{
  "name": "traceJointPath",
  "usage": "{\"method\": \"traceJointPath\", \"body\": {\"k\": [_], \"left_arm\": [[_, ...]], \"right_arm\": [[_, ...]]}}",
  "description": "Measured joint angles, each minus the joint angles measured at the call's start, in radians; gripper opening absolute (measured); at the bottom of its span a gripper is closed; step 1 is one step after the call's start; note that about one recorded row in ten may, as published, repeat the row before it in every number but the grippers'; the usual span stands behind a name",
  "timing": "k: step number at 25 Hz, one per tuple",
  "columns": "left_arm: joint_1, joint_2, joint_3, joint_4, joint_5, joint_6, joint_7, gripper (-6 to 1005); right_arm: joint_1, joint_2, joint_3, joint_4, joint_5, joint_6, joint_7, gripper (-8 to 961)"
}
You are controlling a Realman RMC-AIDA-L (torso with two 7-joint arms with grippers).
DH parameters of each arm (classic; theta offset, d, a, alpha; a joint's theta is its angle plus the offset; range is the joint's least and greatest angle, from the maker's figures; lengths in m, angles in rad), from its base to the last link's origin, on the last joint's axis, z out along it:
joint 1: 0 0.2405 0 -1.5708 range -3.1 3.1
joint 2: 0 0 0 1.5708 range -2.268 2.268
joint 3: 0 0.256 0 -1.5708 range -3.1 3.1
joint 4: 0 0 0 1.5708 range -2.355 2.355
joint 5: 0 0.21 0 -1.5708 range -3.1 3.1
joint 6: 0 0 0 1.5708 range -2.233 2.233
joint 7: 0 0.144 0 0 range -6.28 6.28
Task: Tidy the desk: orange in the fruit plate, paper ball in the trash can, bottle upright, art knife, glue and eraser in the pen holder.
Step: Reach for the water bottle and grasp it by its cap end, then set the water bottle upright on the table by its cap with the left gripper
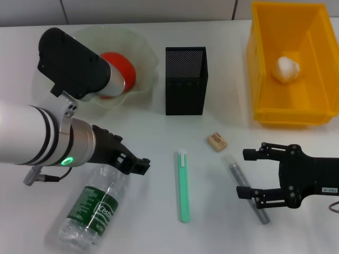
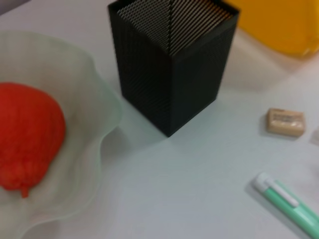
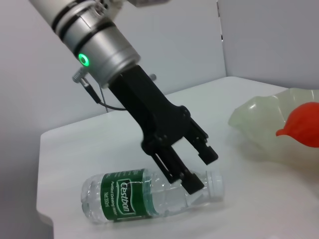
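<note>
Black-fingered, the left gripper (image 3: 195, 168) hangs spread just above the neck of the clear plastic bottle with the dark green label (image 1: 94, 211) — lying on its side on the white table (image 1: 159, 180). Opposite, the right gripper (image 1: 253, 173) is splayed in the air above a slim grey stick (image 1: 244, 187). Beyond lie a small tan eraser block (image 1: 217, 141), a black mesh pen holder (image 1: 185, 80) and a red-orange fruit (image 1: 119, 71) in the pale-green ruffled glass plate (image 1: 144, 50) — the crumpled white paper ball (image 1: 287, 68) sits in the yellow plastic bin (image 1: 262, 63).
</note>
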Motion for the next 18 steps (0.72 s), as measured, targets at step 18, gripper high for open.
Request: {"method": "traceJointPath", "body": {"k": [18], "left_arm": [[-0.117, 0.000, -0.040, -0.211, -0.015, -0.009, 0.001, 685]], "right_arm": [[0.013, 0.001, 0.000, 0.019, -0.011, 0.003, 0.029, 841]]}}
